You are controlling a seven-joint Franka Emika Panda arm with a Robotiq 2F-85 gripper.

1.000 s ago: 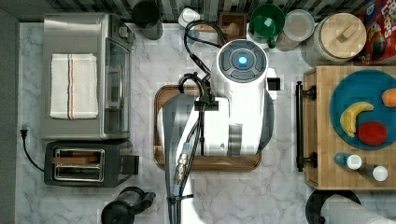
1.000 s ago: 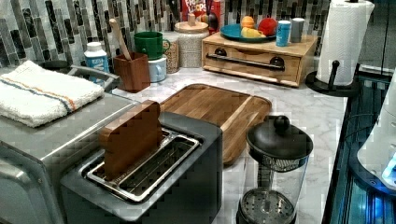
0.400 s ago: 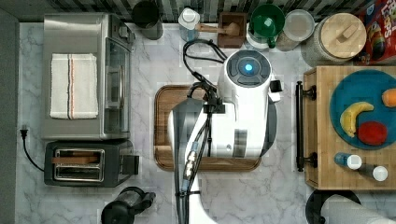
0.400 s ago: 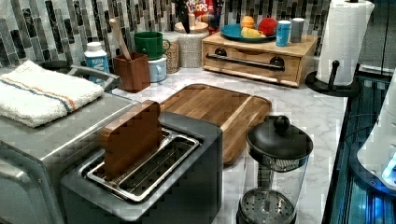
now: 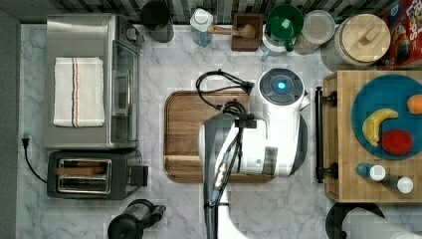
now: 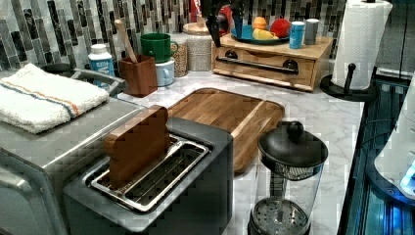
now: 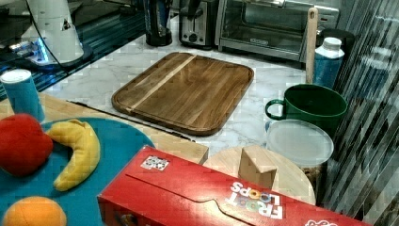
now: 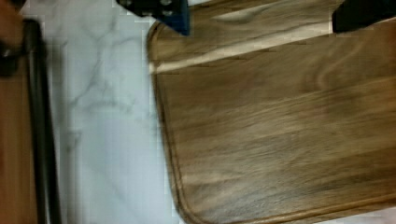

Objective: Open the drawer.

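Note:
The light-wood drawer point(image 6: 264, 68) sits shut in its box at the back of the counter, with the long black bar handle point(image 6: 258, 63) across its front. In the top view the handle point(image 5: 318, 134) runs along the box's left side, just right of my white arm point(image 5: 276, 129). My gripper point(image 6: 225, 27) hangs in the air in front of the drawer's left end in the left view, open and empty. In the wrist view the gripper point(image 8: 261, 18) has its fingers point(image 8: 159, 9) wide apart above the brown tray's corner, with the handle point(image 8: 39, 126) a strip of marble away.
The dark brown rounded tray point(image 5: 199, 134) lies mid-counter under the arm. A blue plate point(image 5: 388, 119) with fruit and small bottles tops the drawer box. A paper-towel stand point(image 6: 359, 49), jars, a green mug point(image 5: 284, 22), a toaster point(image 5: 89, 174) and an oven point(image 5: 92, 82) line the edges.
The arm has swung toward the top view's right, closer to the drawer handle. In the left view the gripper has come into sight in front of the drawer.

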